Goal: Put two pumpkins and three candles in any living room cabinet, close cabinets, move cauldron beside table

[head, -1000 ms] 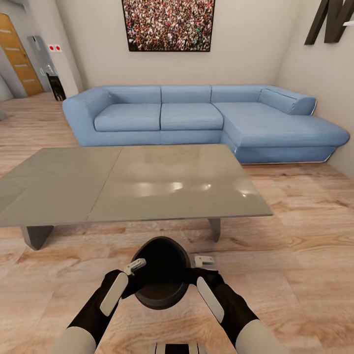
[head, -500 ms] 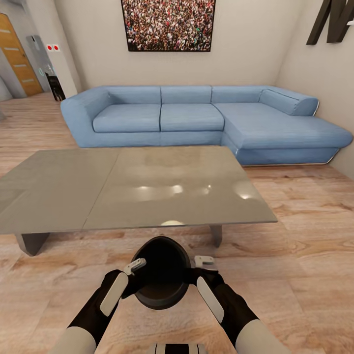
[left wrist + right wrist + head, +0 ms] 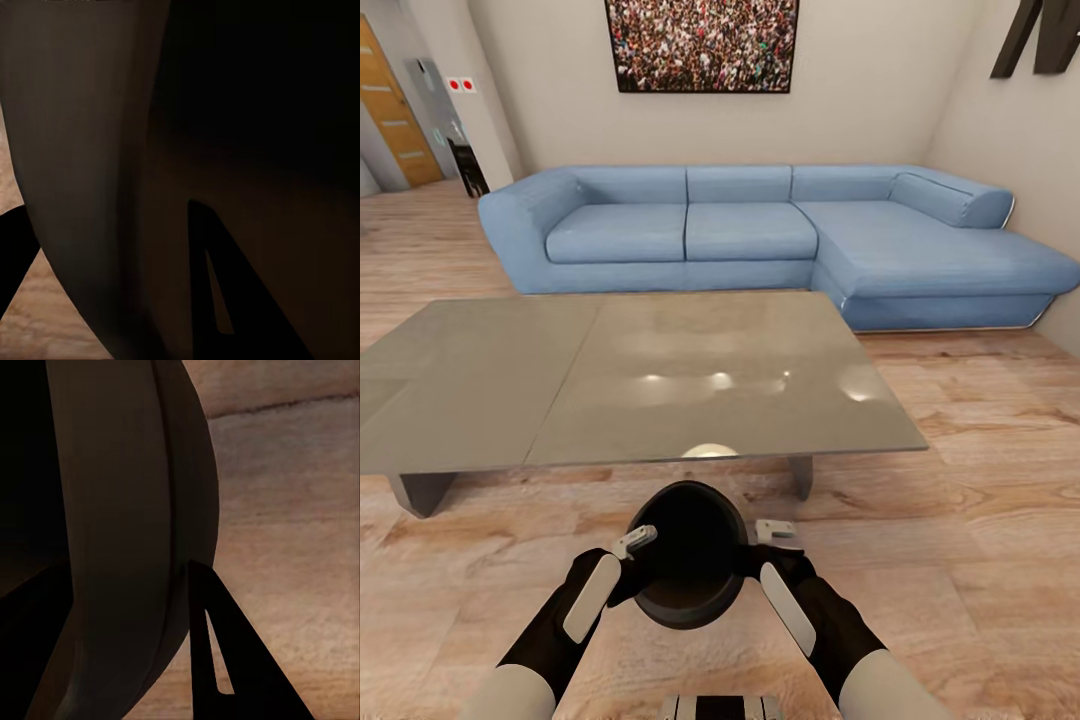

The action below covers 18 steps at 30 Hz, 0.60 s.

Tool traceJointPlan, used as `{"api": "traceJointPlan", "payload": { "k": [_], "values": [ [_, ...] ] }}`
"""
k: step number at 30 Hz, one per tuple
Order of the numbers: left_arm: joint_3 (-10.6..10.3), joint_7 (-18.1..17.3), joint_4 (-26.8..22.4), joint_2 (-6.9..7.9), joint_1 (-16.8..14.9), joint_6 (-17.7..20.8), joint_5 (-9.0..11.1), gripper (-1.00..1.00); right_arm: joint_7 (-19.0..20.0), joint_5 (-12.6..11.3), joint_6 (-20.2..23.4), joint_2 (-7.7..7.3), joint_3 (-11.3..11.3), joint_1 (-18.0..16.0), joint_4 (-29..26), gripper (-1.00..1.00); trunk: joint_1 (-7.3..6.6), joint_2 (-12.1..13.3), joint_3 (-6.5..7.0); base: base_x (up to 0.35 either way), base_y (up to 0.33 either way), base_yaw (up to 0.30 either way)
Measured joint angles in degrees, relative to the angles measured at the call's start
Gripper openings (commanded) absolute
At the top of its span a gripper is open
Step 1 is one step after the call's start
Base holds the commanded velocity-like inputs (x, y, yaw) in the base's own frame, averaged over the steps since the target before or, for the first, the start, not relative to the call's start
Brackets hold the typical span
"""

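Carrying: cauldron [image 3: 690, 565], both grippers clenched on its rim.
Left gripper [image 3: 632, 545]: nine o'clock.
Right gripper [image 3: 772, 532]: three o'clock.
Advice: lower level, beside table [image 3: 630, 385], twelve o'clock.

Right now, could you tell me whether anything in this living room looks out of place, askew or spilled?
Nothing stands out. The round black cauldron sits upright between the left gripper and the right gripper, with nothing visible inside it. The glossy grey low table and the blue sectional sofa look tidy, and nothing lies spilled on the wooden floor.
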Motion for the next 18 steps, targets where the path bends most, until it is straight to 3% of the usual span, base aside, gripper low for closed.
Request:
{"api": "traceJointPlan", "payload": {
  "k": [14, 18],
  "values": [
    [0.05, -0.07, 0.06, -0.02, 0.01, 0.03, -0.16, -1.00, 0.13, 0.04, -0.09, 0.00, -0.03, 0.02, 0.12, -1.00, 0.36, -0.19, -3.11, 0.000, 0.000, 0.000],
    [0.05, -0.07, 0.07, -0.01, 0.00, -0.01, -0.12, -1.00, 0.14, 0.06, -0.09, 0.01, -0.03, 0.00, 0.12, -1.00, 0.36, -0.19, -3.11, 0.000, 0.000, 0.000]
  ]
}}
